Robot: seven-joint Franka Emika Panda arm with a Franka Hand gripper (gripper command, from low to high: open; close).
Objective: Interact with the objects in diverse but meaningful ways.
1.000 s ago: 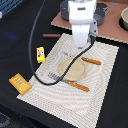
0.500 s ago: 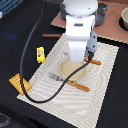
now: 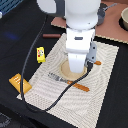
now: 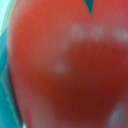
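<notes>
One arm: the Franka arm (image 3: 75, 30) is lowered over the middle of the striped placemat (image 3: 50, 90), and its white body covers most of the round wooden plate (image 3: 64, 73) beneath it.
Gripper: the fingertips are hidden behind the arm in the exterior view and are not shown in the wrist view; whether the pincer is released or clenched cannot be told.
Tomato: the wrist view is filled almost entirely by a blurred red rounded surface (image 4: 65, 70), taken to be the tomato, lying very close to the wrist camera. It is not seen in the exterior view, so its exact place cannot be told.
Pastry: the orange-yellow ridged pastry (image 3: 19, 83) is laid on the dark table (image 3: 20, 30), just off the placemat's edge at the exterior view's left.
Yellow block: the small yellow block (image 3: 40, 54) is laid on the table near the placemat's upper left side in the exterior view, apart from the pastry.
Sausage: the thin dark-brown sausage (image 3: 49, 36) is laid on the table beyond the placemat, near the arm's base.
Fork: the orange-handled fork (image 3: 67, 82) is laid on the placemat, its metal tines beside the plate's rim.
Knife: an orange handle (image 3: 97, 63) is partly shown past the arm at the exterior view's right; the rest is hidden.
Cable: a black cable (image 3: 35, 65) is looped from the arm across the placemat.
Pot: a grey pot (image 3: 102, 14) is partly seen behind the arm.
</notes>
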